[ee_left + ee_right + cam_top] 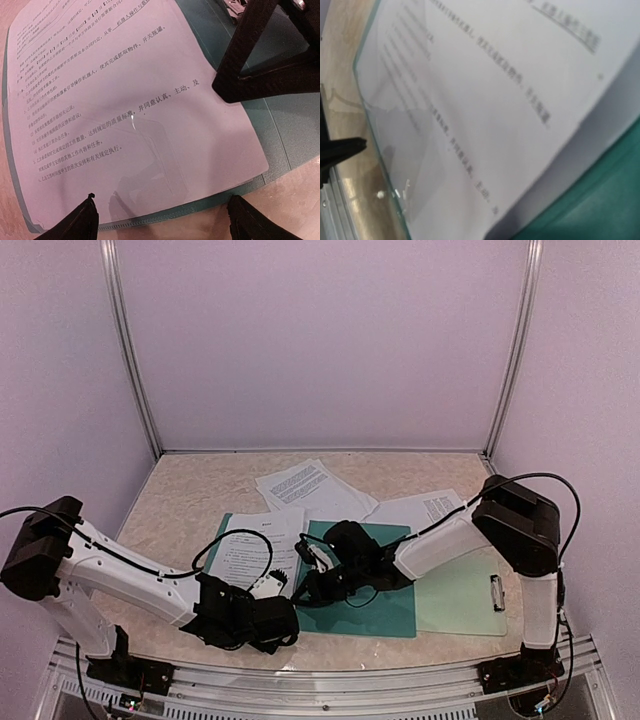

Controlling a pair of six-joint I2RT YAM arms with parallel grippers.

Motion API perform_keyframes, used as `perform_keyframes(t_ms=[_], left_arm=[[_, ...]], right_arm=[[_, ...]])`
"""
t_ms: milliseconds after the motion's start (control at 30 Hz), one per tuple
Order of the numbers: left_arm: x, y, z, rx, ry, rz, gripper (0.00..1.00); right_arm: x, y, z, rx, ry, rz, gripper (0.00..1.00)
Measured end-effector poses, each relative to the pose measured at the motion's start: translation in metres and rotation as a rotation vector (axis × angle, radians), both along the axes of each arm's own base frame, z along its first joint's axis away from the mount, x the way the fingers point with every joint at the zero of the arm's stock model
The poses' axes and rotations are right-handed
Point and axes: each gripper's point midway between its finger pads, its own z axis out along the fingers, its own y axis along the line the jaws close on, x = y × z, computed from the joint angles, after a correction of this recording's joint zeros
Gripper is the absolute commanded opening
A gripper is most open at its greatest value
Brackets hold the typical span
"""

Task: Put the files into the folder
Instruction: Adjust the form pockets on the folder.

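Note:
The dark teal folder point(372, 612) lies open at the table's near middle. One printed sheet point(252, 548) lies on its left half, under a clear glossy cover. It fills the left wrist view point(125, 115) and the right wrist view point(485, 100). More sheets lie behind, a few overlapping in the middle and one point(430, 508) to the right. My left gripper point(276, 624) is open and empty, its fingertips point(75, 222) wide apart at the folder's near edge point(280, 165). My right gripper point(314, 564) hovers at the sheet's right edge; its jaws are closed.
A pale mint clipboard point(462, 596) with a metal clip point(497, 592) lies right of the folder, partly under it. The table's front rail point(330, 680) runs close below my left gripper. The walls enclose the back and sides.

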Motion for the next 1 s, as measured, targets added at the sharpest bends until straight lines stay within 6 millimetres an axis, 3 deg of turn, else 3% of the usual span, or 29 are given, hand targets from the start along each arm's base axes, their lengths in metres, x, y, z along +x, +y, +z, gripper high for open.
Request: perform_keyframes(t_ms=[267,467,667,900,1000], left_arm=[[0.000,0.000,0.000,0.000,0.000,0.000,0.87],[0.000,0.001,0.000,0.003,0.001,0.000,0.89],[-0.004,0.003,0.001,0.012,0.016,-0.005,0.91],[-0.016,0.010,0.007,0.017,0.079,-0.023,0.94],[-0.018,0.006,0.027,-0.058,0.081,-0.035,0.95]], right_arm=[[-0.002,0.001,0.000,-0.005,0.001,0.005,0.00],[0.001,0.002,0.001,-0.027,-0.019,0.017,0.30],[0.017,-0.007,0.010,-0.071,-0.086,0.000,0.42],[0.035,-0.027,0.039,-0.122,-0.178,-0.052,0.52],[0.041,-0.038,0.063,-0.128,-0.236,-0.084,0.55]])
